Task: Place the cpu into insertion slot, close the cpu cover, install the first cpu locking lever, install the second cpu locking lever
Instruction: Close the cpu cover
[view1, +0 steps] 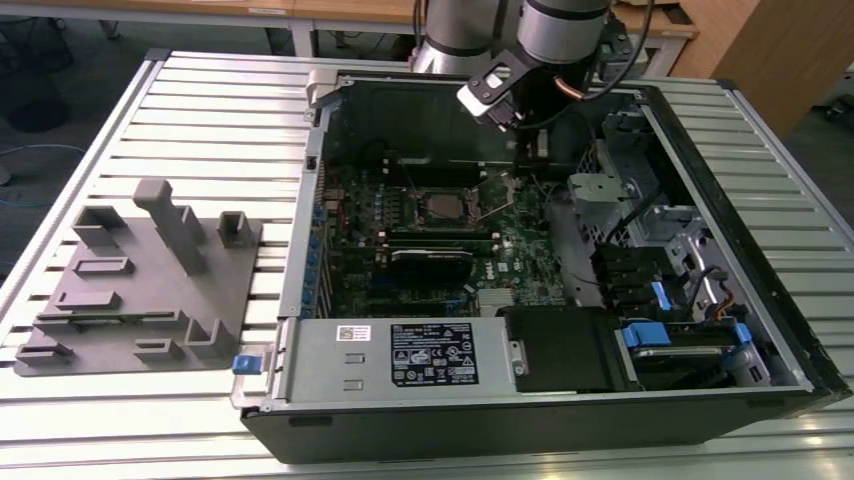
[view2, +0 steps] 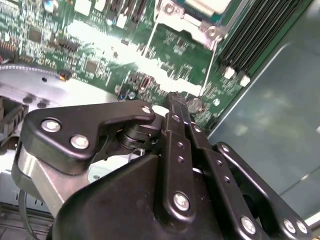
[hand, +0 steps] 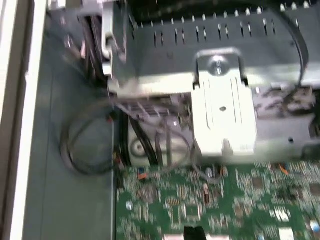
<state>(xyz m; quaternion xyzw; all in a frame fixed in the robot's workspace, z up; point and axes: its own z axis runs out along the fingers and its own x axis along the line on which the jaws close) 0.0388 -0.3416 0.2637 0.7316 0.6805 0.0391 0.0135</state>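
Dull silver-grey metal marks the cpu (view1: 439, 207), which is seen seated in the slot (view1: 439, 190) near the middle of the green board (view1: 507, 260) inside the open case (view1: 747, 200). One cpu and one slot are counted. In the second wrist view the silvery cover (view2: 186, 21) is seen framing the chip's pale top. One thin wire lever (view2: 207, 65) is seen running along the socket's side toward the gripper (view2: 174, 99). The gripper's black fingers are drawn narrowly together just above the board, near the lever's end; nothing is pinched between them. In the exterior view the arm (view1: 561, 40) is seen reaching down into the end of the case farthest from that camera, just beyond the slot. A row of long black memory slots (view2: 255, 35) is seen beside the socket. Two labels are carried by the grey power supply (view1: 387, 375): a small white label (view1: 354, 333) and a larger black label (view1: 434, 355), whose print cannot be made out. One grey fixture plate (view1: 140, 280) lies on the slatted metal table (view1: 80, 120), at the exterior view's left of the case.
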